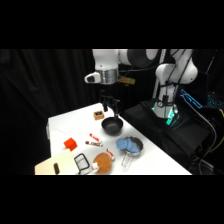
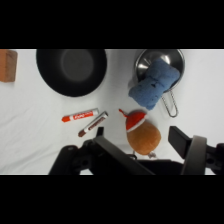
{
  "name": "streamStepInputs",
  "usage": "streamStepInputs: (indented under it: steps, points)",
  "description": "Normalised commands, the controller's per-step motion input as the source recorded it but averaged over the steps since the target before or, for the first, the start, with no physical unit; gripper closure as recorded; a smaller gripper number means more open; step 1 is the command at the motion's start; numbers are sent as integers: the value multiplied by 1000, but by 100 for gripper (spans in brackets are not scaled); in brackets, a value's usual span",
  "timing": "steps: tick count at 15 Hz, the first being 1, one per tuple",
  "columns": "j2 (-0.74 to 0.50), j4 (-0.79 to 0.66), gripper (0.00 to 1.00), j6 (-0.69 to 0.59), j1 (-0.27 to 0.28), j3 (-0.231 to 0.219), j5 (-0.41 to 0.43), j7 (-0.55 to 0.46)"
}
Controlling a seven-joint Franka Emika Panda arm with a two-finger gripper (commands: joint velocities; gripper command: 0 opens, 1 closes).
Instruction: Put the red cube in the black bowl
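White table [image 1: 60, 125], dark curtained room; jaws open above the table.

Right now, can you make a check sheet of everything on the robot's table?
Surface: white table, partly covered with items.
Job's things: red cube near the table's left side, apart from the black bowl; the bowl looks empty in the wrist view.
Clutter: red-and-white marker, metal pot holding a blue sponge, brown plush toy with a red cap, small brown box, light wooden board.
Grippers: gripper hangs above the table, holding nothing; fingers apart.
Cables: a cable at the right.
Surroundings: dark backdrop.
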Motion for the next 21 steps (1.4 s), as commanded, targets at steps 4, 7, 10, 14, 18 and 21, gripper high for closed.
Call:
streamStepInputs:
  steps: [4, 7, 10, 14, 18, 21]
  points:
    - [86, 102, 0, 21, -27, 4, 1, -47]
    - [246, 303, 0, 48, -64, -29, -26, -152]
    - [375, 458, 0, 44, -88, -45, -31, -241]
    - [458, 605, 0, -20, -111, -24, 11, -337]
    - [456, 718, 0, -150, -130, 21, 70, -380]
    - [424, 731, 0, -245, -113, 61, 50, -349]
